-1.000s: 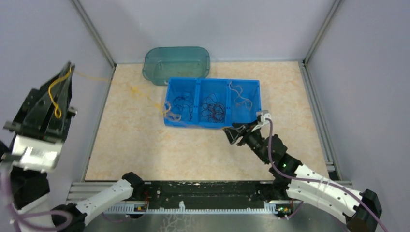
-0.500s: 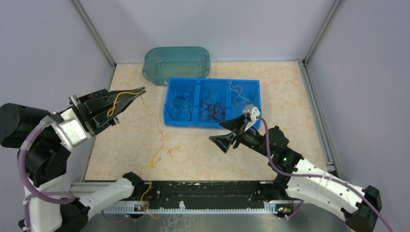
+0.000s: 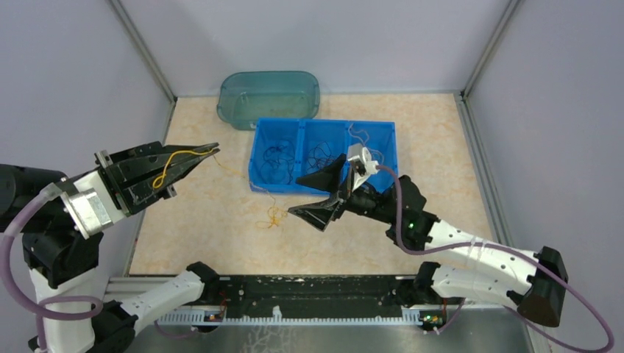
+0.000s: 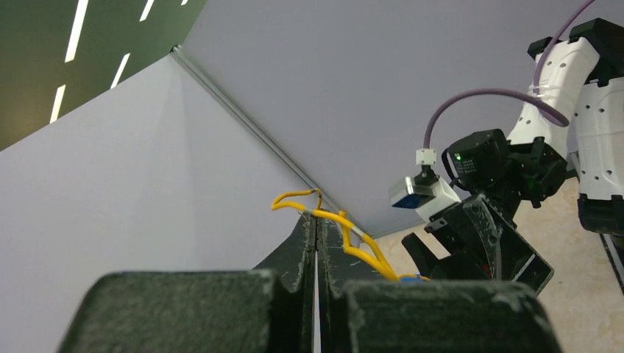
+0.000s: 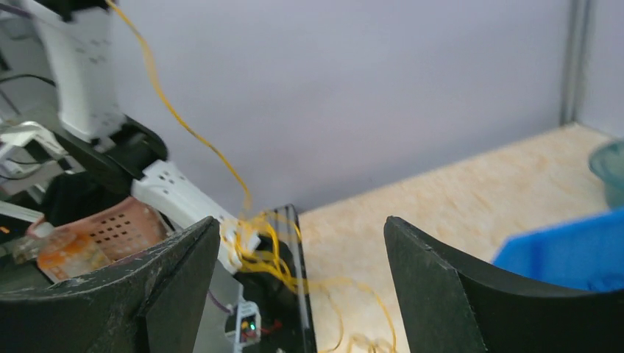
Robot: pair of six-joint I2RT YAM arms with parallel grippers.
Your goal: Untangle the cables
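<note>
1. Cables seen from the top camera: a thin yellow cable [image 3: 165,165] is pinched in the left tool [image 3: 212,148]. Its two fingers are pressed together on the wire, up above the left side of the pale speckled counter [image 3: 206,235]. A small yellow tangle [image 3: 274,215] hangs in the air over the counter just in front of the blue plastic tray with three boxes [image 3: 324,121]. Thin dark cables [image 3: 278,158] lie curled in the tray's left and middle boxes. The right tool [image 3: 318,195] is spread wide and holds nothing. It is by the tray's near edge, close to the tangle. A see-through green tub [image 3: 268,95] sits just behind the tray.
2. Left wrist camera: the fingers are tight together, and the thin yellow cable loops out from between them.
3. Right wrist camera: the fingers are far apart with nothing between them. Past them, a yellow strand hangs down into a tangle.
</note>
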